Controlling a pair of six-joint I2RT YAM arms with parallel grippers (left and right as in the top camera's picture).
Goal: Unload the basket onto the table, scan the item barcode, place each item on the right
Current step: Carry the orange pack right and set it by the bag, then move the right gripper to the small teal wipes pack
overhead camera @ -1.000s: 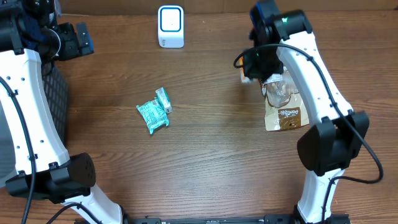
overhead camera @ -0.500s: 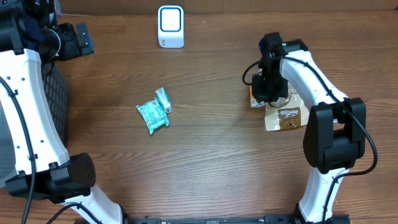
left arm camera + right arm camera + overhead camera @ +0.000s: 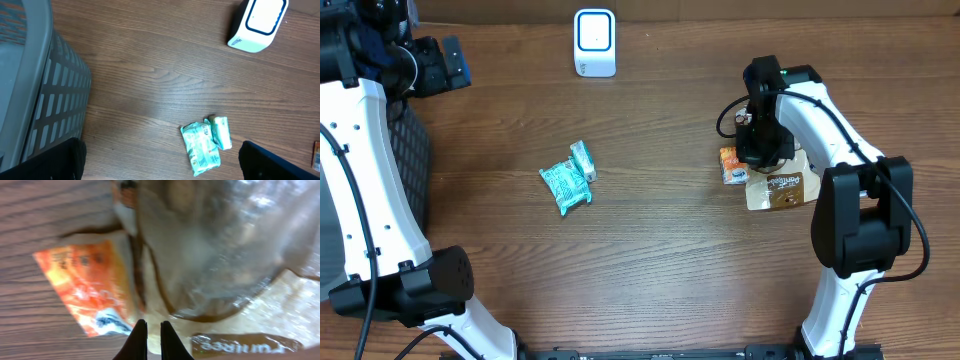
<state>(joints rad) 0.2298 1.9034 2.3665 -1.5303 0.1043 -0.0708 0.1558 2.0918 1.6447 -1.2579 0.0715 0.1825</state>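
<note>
The wood-grain table carries an orange packet lying flat just to the left of the right claw. The packet's edge touches a brown pouch with a clear window, which lies under that claw and spreads out to its right. Well off to the claw's left lie two teal packets, touching each other, and farther away on that same side, near the table's far edge, stands a white scanner with a blue-ringed face.

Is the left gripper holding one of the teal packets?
No, the teal packets lie on the table, clear of the open left gripper.
</note>
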